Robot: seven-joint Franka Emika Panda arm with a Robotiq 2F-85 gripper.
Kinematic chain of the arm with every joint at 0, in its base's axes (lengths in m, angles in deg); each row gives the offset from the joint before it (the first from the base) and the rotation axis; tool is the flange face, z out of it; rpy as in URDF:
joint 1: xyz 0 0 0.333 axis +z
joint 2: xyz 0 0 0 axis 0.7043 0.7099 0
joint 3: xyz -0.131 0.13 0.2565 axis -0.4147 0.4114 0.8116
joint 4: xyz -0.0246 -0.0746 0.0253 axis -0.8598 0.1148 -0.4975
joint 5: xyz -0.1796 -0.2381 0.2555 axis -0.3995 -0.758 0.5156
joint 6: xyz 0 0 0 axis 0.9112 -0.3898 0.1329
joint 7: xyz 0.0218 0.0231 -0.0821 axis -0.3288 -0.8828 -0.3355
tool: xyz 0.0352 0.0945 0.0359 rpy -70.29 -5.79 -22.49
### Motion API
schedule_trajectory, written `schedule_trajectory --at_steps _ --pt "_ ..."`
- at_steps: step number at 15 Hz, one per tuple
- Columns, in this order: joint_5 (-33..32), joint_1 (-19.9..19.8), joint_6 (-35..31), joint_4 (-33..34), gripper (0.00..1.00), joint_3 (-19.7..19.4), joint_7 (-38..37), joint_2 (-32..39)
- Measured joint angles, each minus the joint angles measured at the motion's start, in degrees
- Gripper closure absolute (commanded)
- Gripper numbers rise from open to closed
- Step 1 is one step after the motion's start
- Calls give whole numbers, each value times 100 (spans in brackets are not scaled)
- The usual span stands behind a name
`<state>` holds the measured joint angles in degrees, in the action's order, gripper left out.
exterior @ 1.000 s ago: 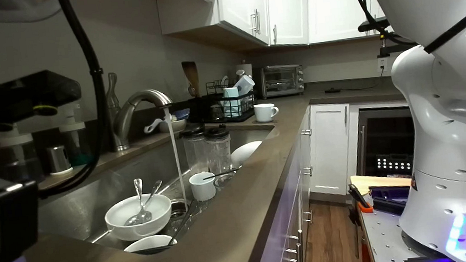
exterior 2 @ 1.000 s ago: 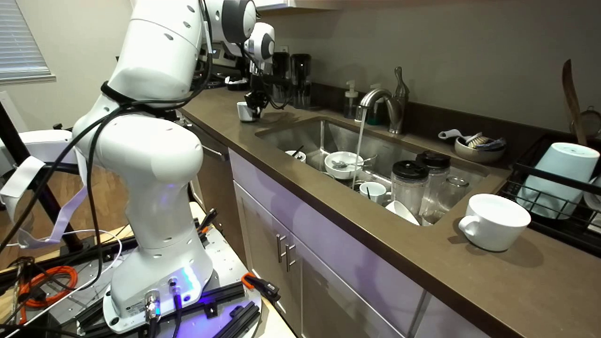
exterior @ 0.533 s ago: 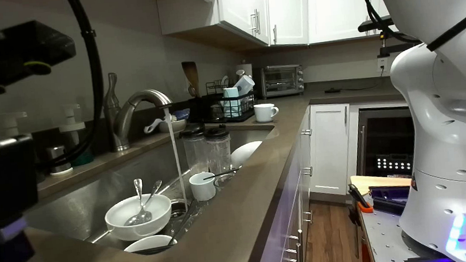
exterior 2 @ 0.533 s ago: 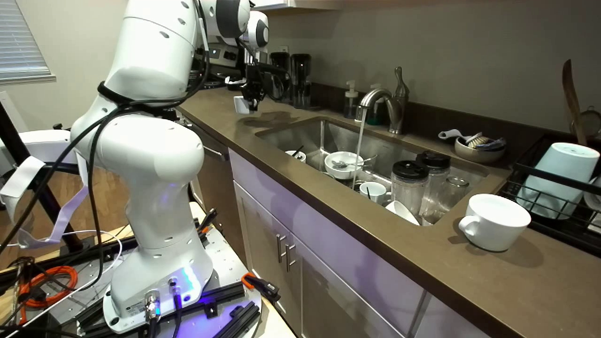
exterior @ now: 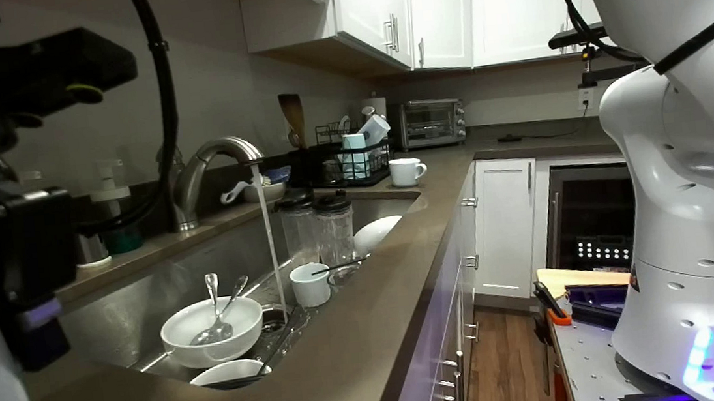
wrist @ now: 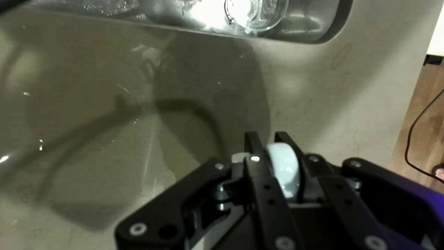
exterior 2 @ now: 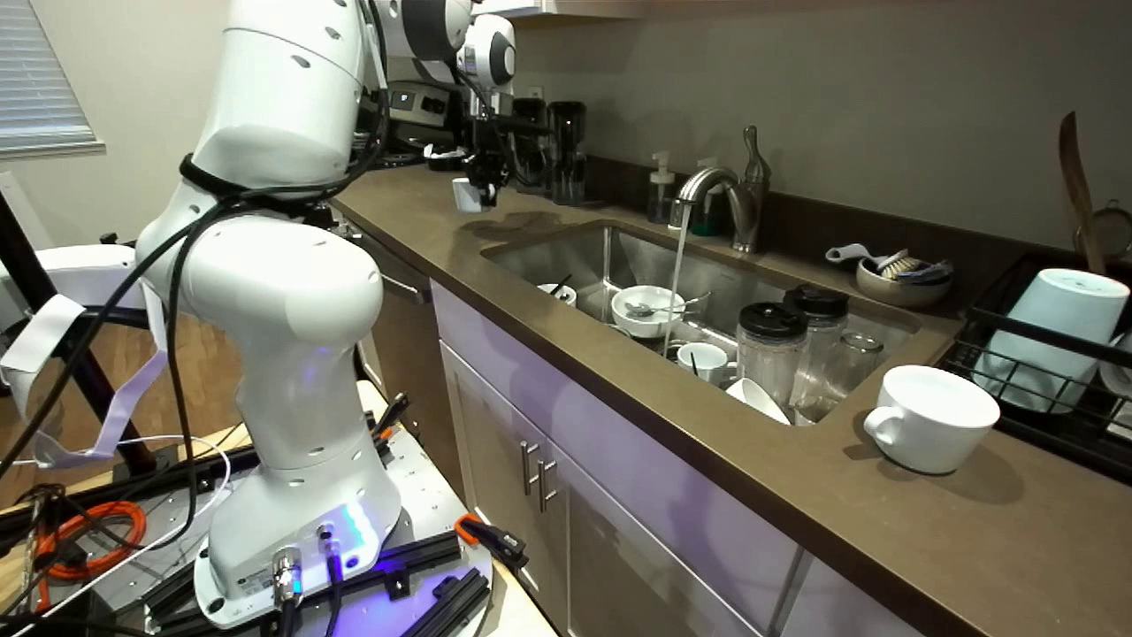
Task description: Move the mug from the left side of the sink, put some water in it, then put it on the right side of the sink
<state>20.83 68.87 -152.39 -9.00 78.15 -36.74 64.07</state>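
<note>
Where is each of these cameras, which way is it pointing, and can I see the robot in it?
Wrist view: mounted behind the tool, looking down at the countertop and sink; the tool shows, gripping the mug.
Exterior view: at the tool's end of the sink, facing the toaster oven; the tool close up, part of the arm at right.
Exterior view: near the drying rack, facing back across the sink; most of the arm, tool far off.
Both exterior views share the running faucet and gripped mug.
</note>
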Motion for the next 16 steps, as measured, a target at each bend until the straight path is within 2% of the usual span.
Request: schedule_trajectory --at_steps 6,10,16 --pt "199 -366 -648 -1149 94 -25 -415 -814" --pt "584 -657 -1101 -2133 94 -57 -650 -1520" --pt "1107 -1014 -1708 -3519 94 -359 -703 -2514"
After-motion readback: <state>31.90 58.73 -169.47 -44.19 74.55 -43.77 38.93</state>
